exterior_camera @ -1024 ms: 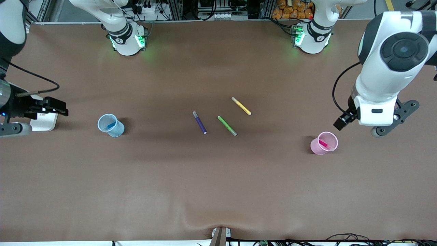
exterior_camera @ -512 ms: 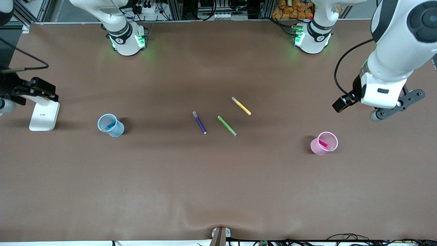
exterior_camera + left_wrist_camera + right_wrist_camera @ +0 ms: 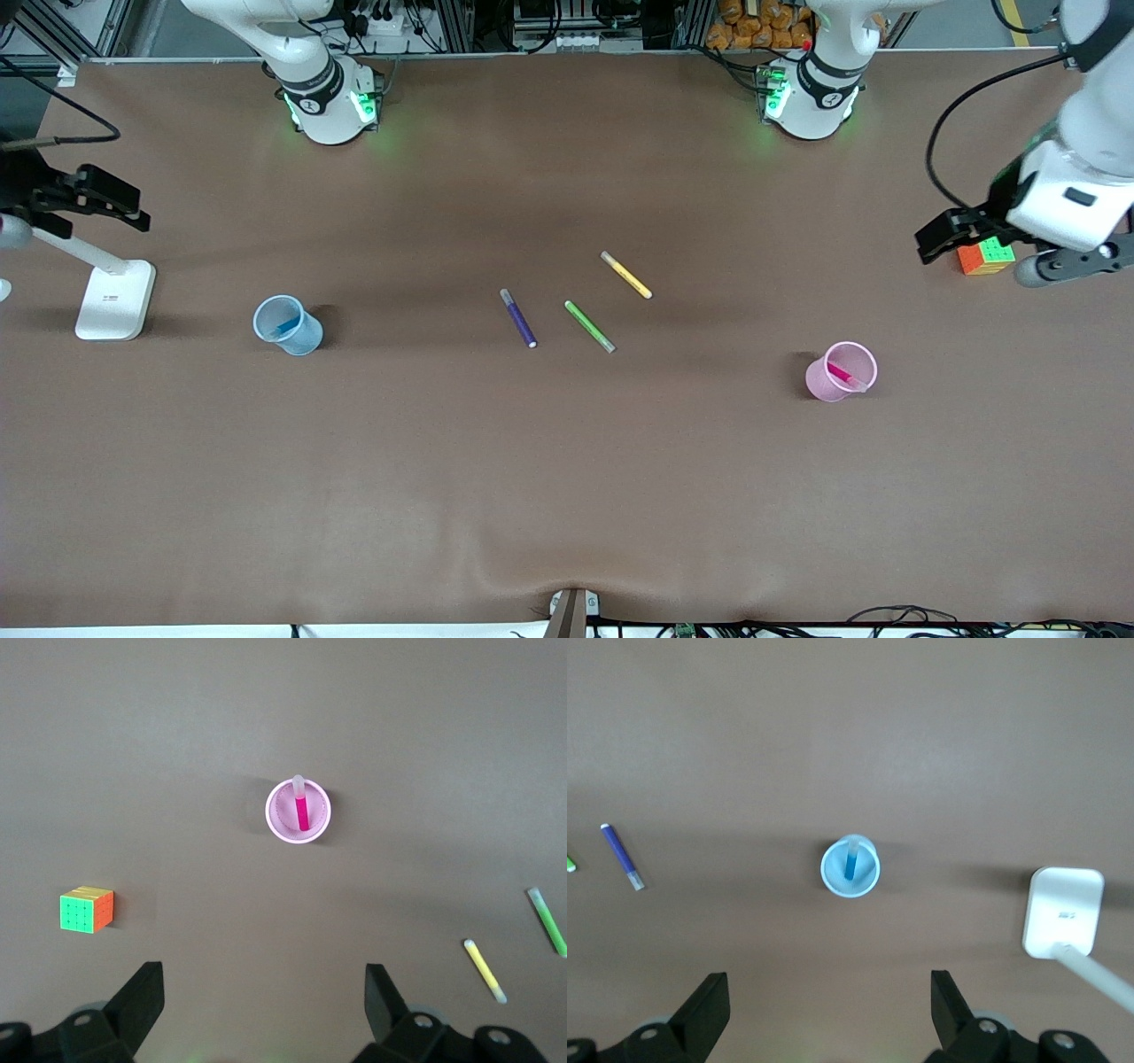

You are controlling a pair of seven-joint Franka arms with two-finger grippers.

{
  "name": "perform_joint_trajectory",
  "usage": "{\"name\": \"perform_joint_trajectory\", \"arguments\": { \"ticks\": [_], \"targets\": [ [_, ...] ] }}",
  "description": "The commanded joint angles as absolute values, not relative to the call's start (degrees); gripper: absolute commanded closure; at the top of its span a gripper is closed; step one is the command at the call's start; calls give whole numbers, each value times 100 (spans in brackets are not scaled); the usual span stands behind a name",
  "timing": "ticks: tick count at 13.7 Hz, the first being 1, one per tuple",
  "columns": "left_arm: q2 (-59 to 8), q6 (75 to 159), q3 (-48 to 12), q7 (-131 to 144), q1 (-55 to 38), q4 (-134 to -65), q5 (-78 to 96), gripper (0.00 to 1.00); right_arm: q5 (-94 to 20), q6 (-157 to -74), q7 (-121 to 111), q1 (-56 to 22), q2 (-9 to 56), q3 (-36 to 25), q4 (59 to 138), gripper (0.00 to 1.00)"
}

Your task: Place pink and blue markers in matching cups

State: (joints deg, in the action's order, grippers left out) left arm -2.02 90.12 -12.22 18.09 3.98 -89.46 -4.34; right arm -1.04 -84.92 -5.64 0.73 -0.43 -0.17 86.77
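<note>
Worktop (image 3: 567,487) is plain brown. Light blue see-through cup (image 3: 288,326) has the bright blue marker (image 3: 285,327) in it, pale pink cup (image 3: 842,372) has the magenta one (image 3: 843,375). Loose markers: dark purple (image 3: 518,318), green (image 3: 589,326), yellow (image 3: 626,275). The cube (image 3: 985,257) shows orange and green faces. White stand (image 3: 113,299), black tool fingers (image 3: 142,997).

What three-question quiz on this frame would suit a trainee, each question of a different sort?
1. True or false: the pink marker stands inside the pink cup.
2. Which loose marker lies nearest the blue cup? A) yellow marker B) purple marker C) green marker
3. Fill in: the left end effector is open and holds ____.

Key
1. True.
2. B.
3. Nothing. The right end effector is likewise open, and the blue marker sits in the blue cup.
</note>
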Motion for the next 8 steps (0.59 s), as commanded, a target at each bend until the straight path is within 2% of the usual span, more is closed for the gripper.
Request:
{"name": "perform_joint_trajectory", "arguments": {
  "ticks": [1,8],
  "targets": [
    [70,8860,-1239,1617,413,-9097,-308,0,88,-8411,-615,26,70,9,8315,0],
    [333,8851,-616,510,361,-9210,-10,0,35,-8279,-615,79,53,-9,8358,0]
  ]
}}
